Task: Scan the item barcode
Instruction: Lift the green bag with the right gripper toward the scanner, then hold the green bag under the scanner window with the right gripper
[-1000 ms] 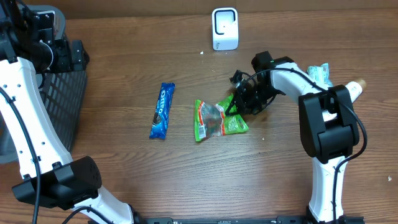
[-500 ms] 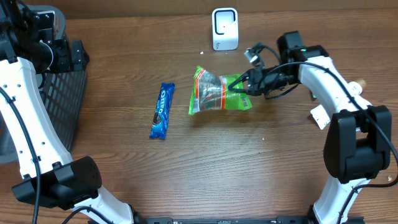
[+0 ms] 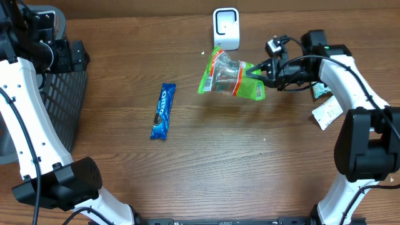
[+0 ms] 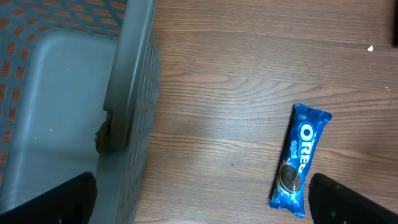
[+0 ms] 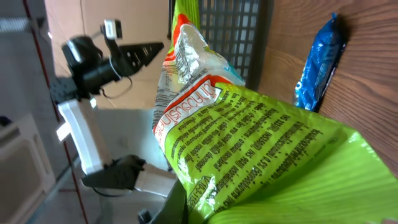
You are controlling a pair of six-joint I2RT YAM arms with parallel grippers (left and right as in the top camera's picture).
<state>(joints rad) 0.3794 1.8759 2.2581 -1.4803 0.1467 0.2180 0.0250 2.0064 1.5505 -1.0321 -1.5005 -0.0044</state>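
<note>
A green and clear snack bag [image 3: 230, 77] hangs in the air just below and in front of the white barcode scanner [image 3: 225, 28] at the back of the table. My right gripper [image 3: 262, 74] is shut on the bag's right end. In the right wrist view the bag [image 5: 267, 143] fills most of the frame with its printed side facing the camera, and one dark finger [image 5: 179, 206] shows at its lower edge. My left gripper [image 4: 202, 211] stands open over the wood beside the basket, holding nothing.
A blue Oreo pack [image 3: 163, 110] lies left of centre, and its lower end [image 4: 298, 165] sits well away from my left gripper. A dark mesh basket [image 3: 62, 100] stands at the left edge. Small white and green packets [image 3: 326, 114] lie at the right.
My right gripper has lifted the snack bag off the table and carried it back and to the right, up to the scanner. The left arm has not moved.
</note>
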